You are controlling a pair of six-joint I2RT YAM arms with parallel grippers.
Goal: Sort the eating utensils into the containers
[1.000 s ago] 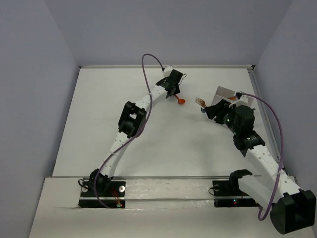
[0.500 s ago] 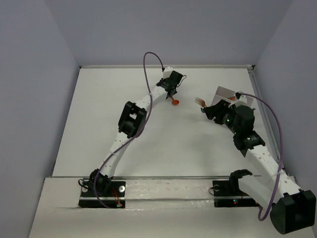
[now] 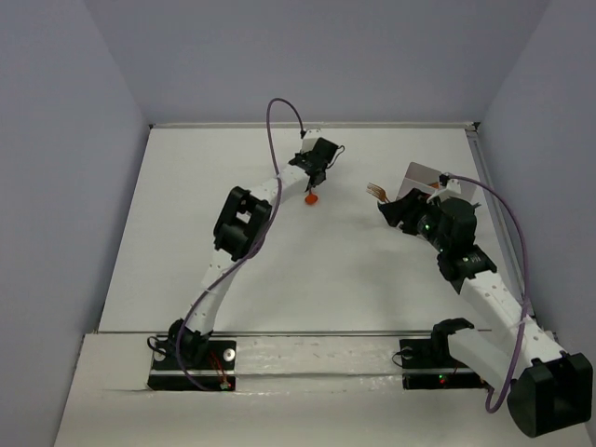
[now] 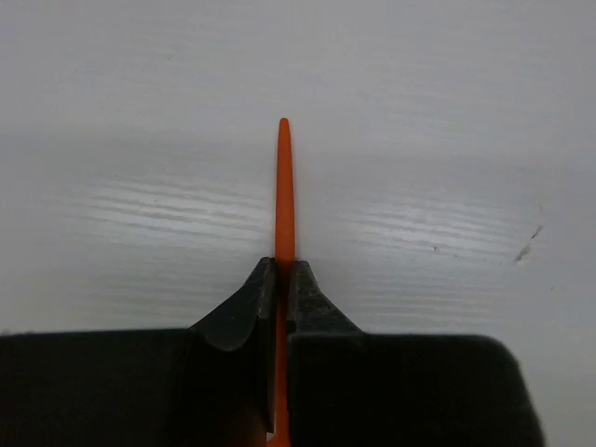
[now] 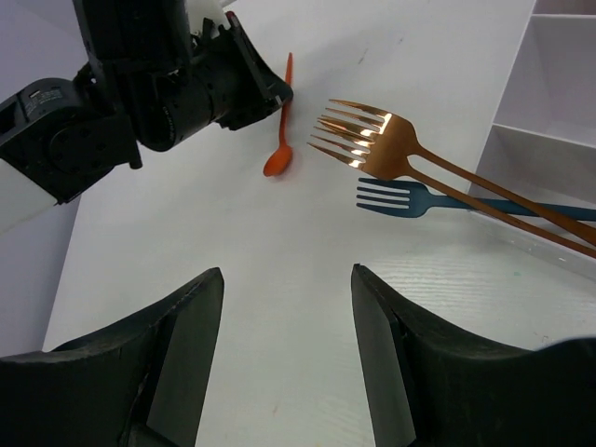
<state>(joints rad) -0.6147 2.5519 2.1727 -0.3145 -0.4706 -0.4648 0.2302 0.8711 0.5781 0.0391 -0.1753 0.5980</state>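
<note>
My left gripper (image 4: 282, 265) is shut on the thin handle of an orange spoon (image 4: 283, 177), whose pointed end sticks out past the fingertips. From above, the left gripper (image 3: 314, 180) is at the far middle of the table with the spoon's bowl (image 3: 311, 197) just below it. The right wrist view shows the same spoon (image 5: 278, 160) at the black left fingers (image 5: 264, 91). My right gripper (image 5: 287, 279) is open with only bare table between its fingers. Two copper forks (image 5: 371, 140) and a teal fork (image 5: 399, 198) lie with their handles across the rim of the white divided tray (image 5: 549, 107).
The tray (image 3: 421, 173) stands at the far right, partly hidden by my right gripper (image 3: 385, 209), with the copper forks (image 3: 376, 191) poking out to its left. Purple cables loop over both arms. A raised rail runs along the table's right edge (image 3: 492, 200).
The left gripper has nudged the orange spoon to the left, away from the forks, and just shut on it. The right arm has stayed almost still and open.
</note>
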